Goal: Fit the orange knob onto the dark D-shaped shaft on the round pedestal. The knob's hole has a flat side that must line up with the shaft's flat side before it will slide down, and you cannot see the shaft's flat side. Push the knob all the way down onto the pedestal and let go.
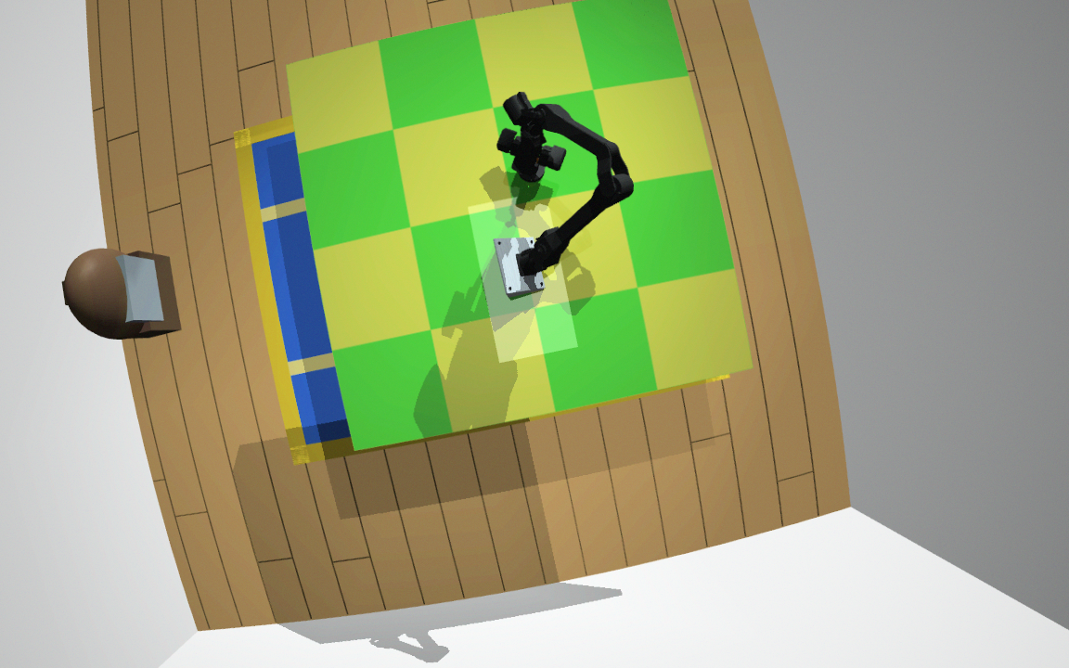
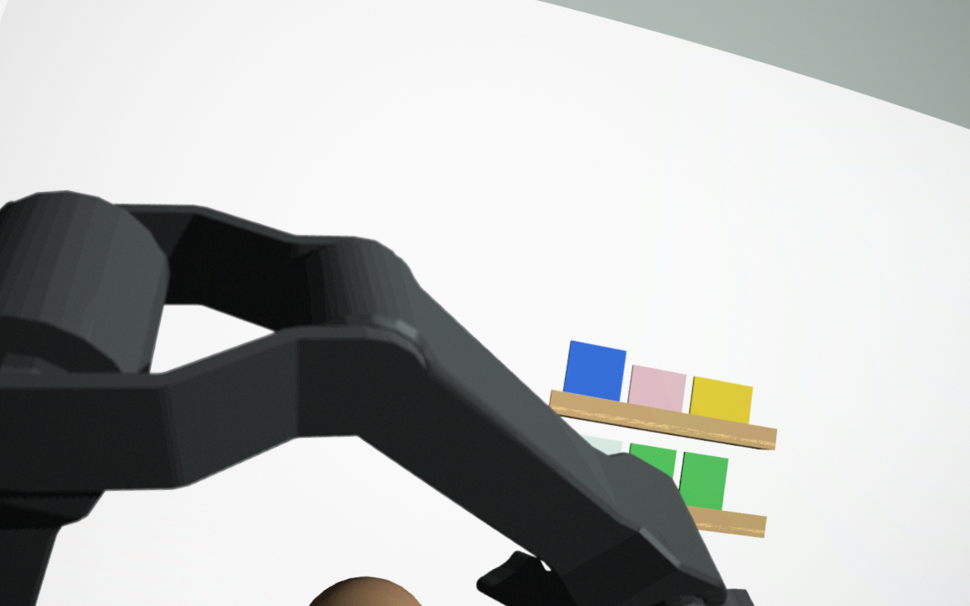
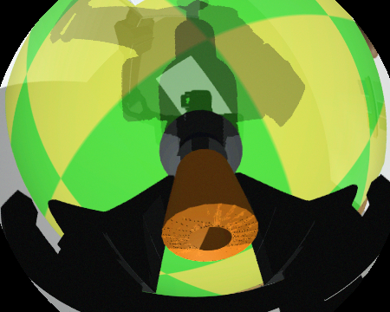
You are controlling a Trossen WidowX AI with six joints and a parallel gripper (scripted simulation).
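In the wrist view my gripper [image 3: 209,211] is shut on the orange knob [image 3: 209,197], with a black finger on each side of it. The knob's near end faces the camera and shows its D-shaped hole [image 3: 218,235]. Its far end points down at the round grey pedestal [image 3: 170,147], which lies straight under it on the checkered mat. A dark part [image 3: 201,121] shows in the pedestal's middle just past the knob; I cannot tell whether the knob sits on the shaft. In the top view the gripper [image 1: 532,153] hides both knob and pedestal.
The arm's grey base plate [image 1: 508,267] sits mid-table on a pale rectangle [image 1: 550,332]. A blue and yellow strip [image 1: 285,274] runs along the table's left side. A brown-headed figure [image 1: 98,290] stands to the left. Wall shelves [image 2: 662,425] hold coloured boxes.
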